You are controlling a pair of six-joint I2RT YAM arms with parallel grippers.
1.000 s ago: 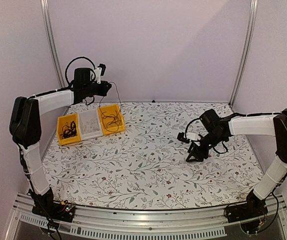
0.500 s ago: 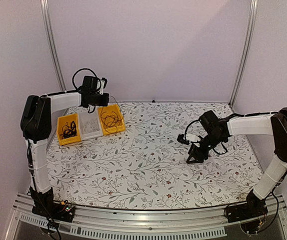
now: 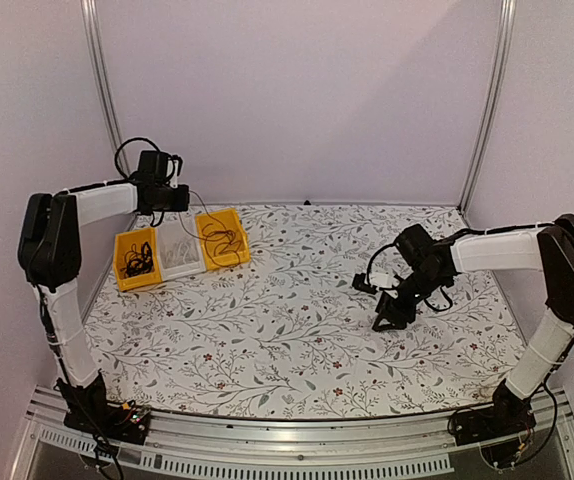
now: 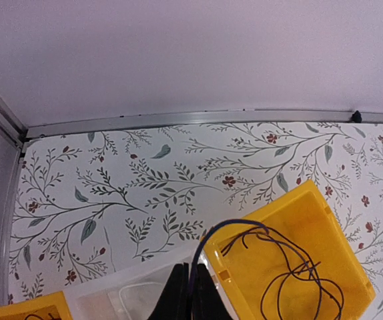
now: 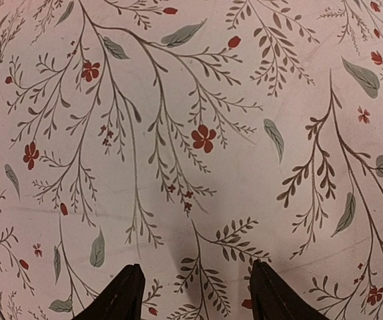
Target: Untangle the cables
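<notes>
My left gripper [image 3: 184, 197] is raised at the back left, above the bins, and is shut on a thin black cable [image 3: 202, 209]. In the left wrist view the cable [image 4: 245, 228] runs from between my shut fingertips [image 4: 190, 288] in an arc into the right yellow bin [image 4: 311, 260], where its loops lie. That bin [image 3: 240, 228] holds a loose cable loop [image 3: 225, 240]. The left yellow bin [image 3: 119, 266] holds a black cable bundle [image 3: 137, 259]. My right gripper [image 3: 380, 319] is open and empty, low over the floral tabletop at the right; its fingertips [image 5: 125, 293] stand wide apart.
A clear bin [image 3: 178, 262] sits between the two yellow bins. Purple walls and metal frame posts [image 3: 104, 90] close the back and sides. The floral table cover [image 3: 287, 330] spreads between the arms.
My left gripper has moved left and down, still holding the cable, which now stretches further from the right yellow bin. The right arm has hardly moved.
</notes>
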